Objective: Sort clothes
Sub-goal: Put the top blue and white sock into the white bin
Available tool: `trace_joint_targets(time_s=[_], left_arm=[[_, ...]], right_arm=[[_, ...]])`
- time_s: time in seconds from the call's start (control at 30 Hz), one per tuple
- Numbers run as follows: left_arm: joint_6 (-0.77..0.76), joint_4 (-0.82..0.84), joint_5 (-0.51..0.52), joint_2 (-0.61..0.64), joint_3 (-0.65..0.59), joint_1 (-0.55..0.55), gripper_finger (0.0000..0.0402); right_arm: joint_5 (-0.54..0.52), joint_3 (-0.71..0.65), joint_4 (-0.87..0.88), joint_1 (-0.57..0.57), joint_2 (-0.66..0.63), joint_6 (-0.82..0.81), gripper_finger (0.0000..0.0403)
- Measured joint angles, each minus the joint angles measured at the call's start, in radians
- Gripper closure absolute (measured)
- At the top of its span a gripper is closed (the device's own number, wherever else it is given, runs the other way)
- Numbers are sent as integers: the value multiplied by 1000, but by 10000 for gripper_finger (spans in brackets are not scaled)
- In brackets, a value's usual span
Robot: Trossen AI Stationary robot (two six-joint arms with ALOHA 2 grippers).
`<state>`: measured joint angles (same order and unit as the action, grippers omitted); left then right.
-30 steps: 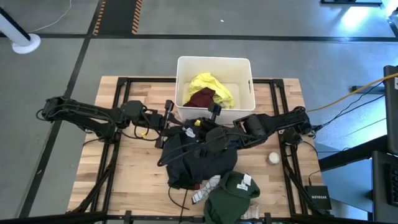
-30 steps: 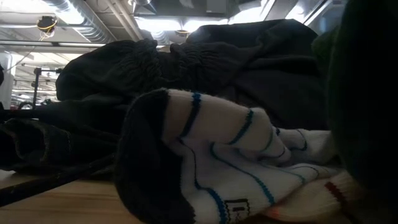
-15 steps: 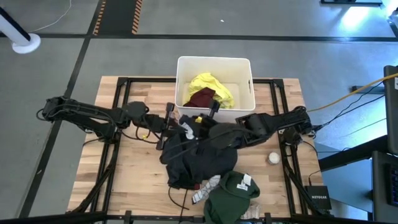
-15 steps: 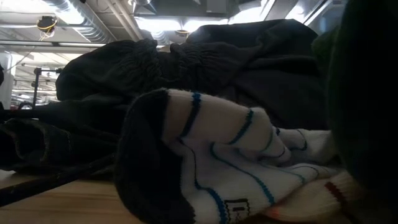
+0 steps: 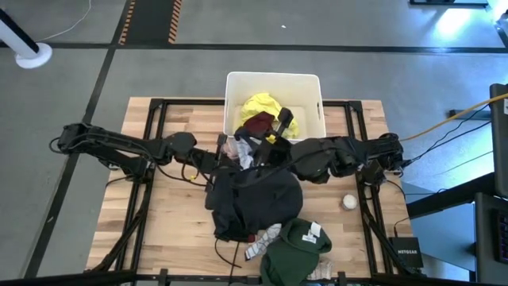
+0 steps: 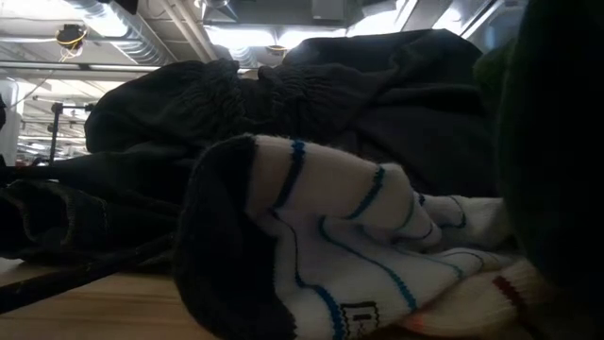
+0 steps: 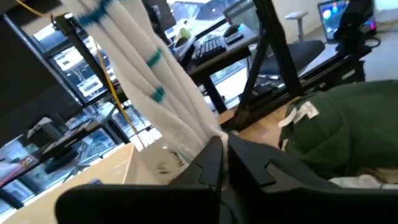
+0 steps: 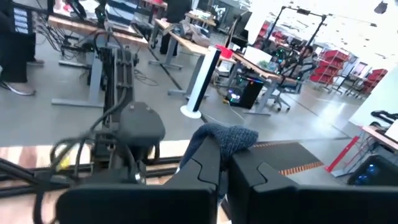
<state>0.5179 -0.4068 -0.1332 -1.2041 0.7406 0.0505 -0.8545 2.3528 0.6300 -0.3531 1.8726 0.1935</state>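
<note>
Both jaws are clamped: left gripper pinching a white striped sock, right gripper pinching dark fabric.

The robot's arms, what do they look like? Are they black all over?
Mostly. Both arms are dark, thin and jointed. The left arm has a black cable with a small yellow tag near its wrist. Each ends in a gripper with two chunky black fingers: the left gripper and the right gripper.

Bright ceiling lights glare overhead; both wrist views blur, foreground fabric unfocused.
</note>
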Motion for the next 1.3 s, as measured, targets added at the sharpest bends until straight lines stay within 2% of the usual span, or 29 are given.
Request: trace_joint_targets(time_s=[0.3,0.4,0.57,0.8,1.1,1.3], left_arm=[[1,21,207,-6,0,0,384],[-41,25,237,-8,-1,0,371],[-121,26,319,-8,-2,0,329],[-144,65,426,-8,-2,0,258],[-142,103,441,10,-5,-6,197],[-94,120,437,47,-4,-5,183]], right_arm=[[-10,1,0,-1,-24,2,390],[-11,2,14,-1,-26,1,390],[-11,2,43,0,-26,-3,390],[-47,2,53,0,-26,-4,390],[-98,6,67,-1,-32,19,389],[-145,4,106,1,-31,24,389]])
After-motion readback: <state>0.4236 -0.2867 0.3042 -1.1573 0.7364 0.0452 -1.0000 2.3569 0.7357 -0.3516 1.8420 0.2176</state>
